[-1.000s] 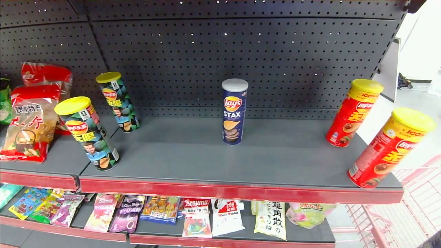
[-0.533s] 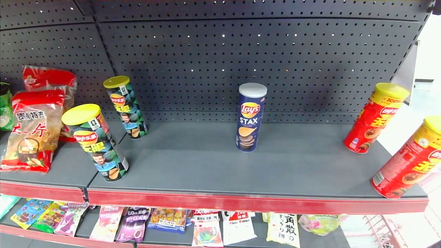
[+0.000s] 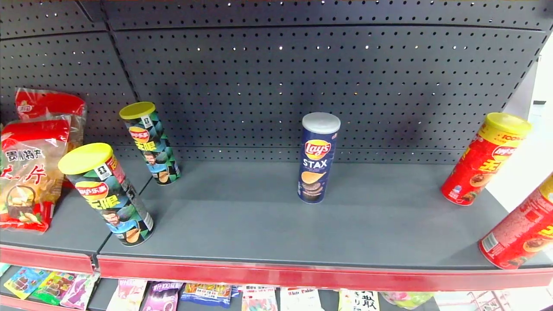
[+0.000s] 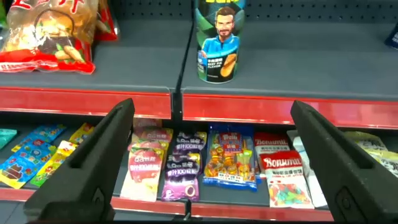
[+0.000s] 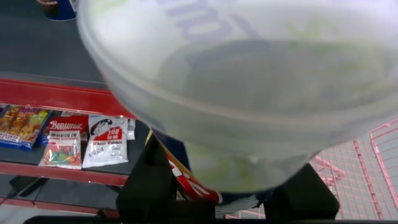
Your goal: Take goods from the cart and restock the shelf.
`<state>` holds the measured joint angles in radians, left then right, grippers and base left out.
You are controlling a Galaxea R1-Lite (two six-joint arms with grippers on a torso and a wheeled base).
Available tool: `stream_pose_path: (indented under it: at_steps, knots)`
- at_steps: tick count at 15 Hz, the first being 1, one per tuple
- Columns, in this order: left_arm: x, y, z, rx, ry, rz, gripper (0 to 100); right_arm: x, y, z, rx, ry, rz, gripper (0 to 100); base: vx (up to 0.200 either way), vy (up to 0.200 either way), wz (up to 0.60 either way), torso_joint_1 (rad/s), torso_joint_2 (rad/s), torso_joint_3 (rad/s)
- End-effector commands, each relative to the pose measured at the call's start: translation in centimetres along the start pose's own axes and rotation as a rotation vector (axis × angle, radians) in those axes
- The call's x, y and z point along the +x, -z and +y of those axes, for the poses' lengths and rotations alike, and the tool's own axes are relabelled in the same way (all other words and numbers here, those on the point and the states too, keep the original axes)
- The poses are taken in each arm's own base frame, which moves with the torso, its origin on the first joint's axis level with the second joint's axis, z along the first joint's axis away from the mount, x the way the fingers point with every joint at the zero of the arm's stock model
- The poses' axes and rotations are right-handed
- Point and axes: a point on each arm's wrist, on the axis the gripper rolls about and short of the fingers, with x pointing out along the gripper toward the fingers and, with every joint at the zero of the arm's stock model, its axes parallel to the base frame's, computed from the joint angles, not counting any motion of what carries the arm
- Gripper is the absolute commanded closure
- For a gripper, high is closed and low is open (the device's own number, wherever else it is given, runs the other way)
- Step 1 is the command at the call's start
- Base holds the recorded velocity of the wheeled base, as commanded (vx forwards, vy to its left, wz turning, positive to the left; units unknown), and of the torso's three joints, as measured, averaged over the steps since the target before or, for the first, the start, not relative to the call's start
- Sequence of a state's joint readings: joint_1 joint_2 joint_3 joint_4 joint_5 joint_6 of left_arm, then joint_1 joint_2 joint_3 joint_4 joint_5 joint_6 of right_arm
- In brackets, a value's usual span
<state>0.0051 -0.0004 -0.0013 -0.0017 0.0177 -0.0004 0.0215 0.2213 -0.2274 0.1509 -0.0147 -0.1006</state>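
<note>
The right gripper [image 5: 222, 193] is clamped around a lidded can [image 5: 236, 93], lid end toward its wrist. The shelf board [image 3: 242, 224] lies ahead, and the free gap sits at 3 o'clock of the standing blue can [image 3: 317, 157]. The left gripper [image 4: 212, 109] gapes wide, empty.

A clear-lidded chip canister [image 5: 236, 93] is being held by the right gripper [image 5: 224, 196] before the grey shelf [image 5: 34, 53].

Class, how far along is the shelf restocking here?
Done: five cans stand on the shelf, including the blue can. In hand: the right claw grips a clear-lidded can; the left claw is open and empty. Left: placing that can in the shelf's wide gaps.
</note>
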Motion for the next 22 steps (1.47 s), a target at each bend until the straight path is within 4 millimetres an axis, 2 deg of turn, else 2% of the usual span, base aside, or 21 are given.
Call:
stream_pose_path:
  at_steps: [1, 4, 7, 15, 22]
  knots:
    - [0.0, 0.0, 0.0, -0.001, 0.000, 0.000, 0, 0.0, 0.0, 0.0, -0.001, 0.000, -0.004, 100, 0.000, 0.000, 0.00, 0.000, 0.00, 0.000]
    - [0.1, 0.0, 0.0, 0.002, 0.006, 0.010, 0, -0.1, 0.0, 0.0, -0.002, 0.002, -0.013, 100, 0.000, 0.000, 0.00, 0.000, 0.00, 0.000]
    - [0.0, 0.0, -0.2, 0.060, 0.104, 0.002, 0, -0.6, 0.8, 0.1, -0.012, 0.007, -0.043, 100, 0.000, 0.000, 0.00, 0.000, 0.00, 0.000]
    - [0.1, -0.1, -0.2, 0.065, 0.110, 0.003, 0, -1.0, 1.2, 0.2, -0.036, -0.023, -0.087, 100, 0.000, 0.000, 0.00, 0.000, 0.00, 0.000]
    - [0.1, -0.1, -0.2, 0.063, 0.116, 0.001, 0, -0.8, 4.0, 0.7, -0.036, -0.078, -0.102, 100, 0.000, 0.000, 0.00, 0.000, 0.00, 0.000]
